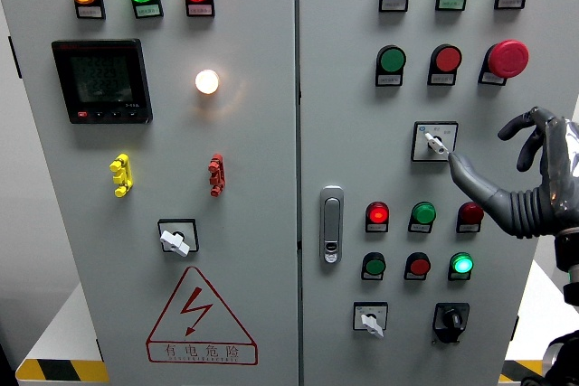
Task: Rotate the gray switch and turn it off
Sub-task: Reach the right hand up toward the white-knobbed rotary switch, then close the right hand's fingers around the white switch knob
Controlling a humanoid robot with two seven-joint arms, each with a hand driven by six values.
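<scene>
Gray switch (435, 142) sits on the cabinet's right door (344, 88), upper right, below a red mushroom button (507, 58) and above a row of lamps (422, 214). Door handle (332, 223) lies well left. Nothing blocks it. Panel is pale gray, vertical. Switch lever slants toward lower right. Right hand (529, 174) released, fingers curled, thumb tip touching the lever.

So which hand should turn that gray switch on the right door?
The right hand: its curled fingers sit beside the gray switch, thumb nearly touching the knob. The left hand isn't in view.
</scene>
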